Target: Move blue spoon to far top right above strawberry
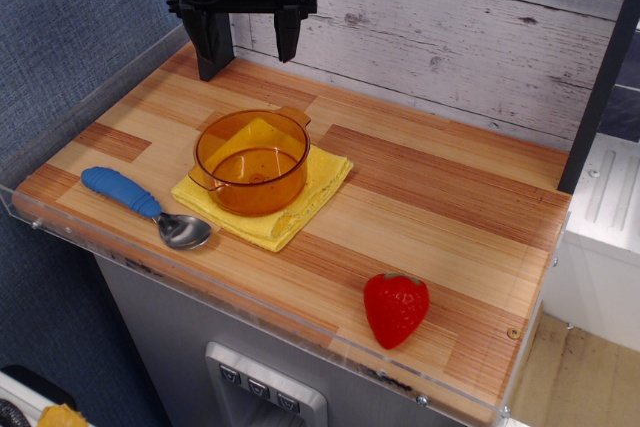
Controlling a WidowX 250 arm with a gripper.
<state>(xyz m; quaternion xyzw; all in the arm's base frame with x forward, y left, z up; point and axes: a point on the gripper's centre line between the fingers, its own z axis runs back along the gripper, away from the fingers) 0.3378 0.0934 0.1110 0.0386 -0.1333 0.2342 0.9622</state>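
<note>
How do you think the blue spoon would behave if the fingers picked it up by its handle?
The spoon looks rigid, so it likely won't flop. Its thick, ribbed blue handle should give the fingers decent grip. The shiny metal bowl may be heavier than the handle, so the spoon could tilt bowl-down if held far back.

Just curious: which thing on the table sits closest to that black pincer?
The orange pot, standing on the yellow cloth just below the pincer; the blue spoon and strawberry lie farther off.
</note>
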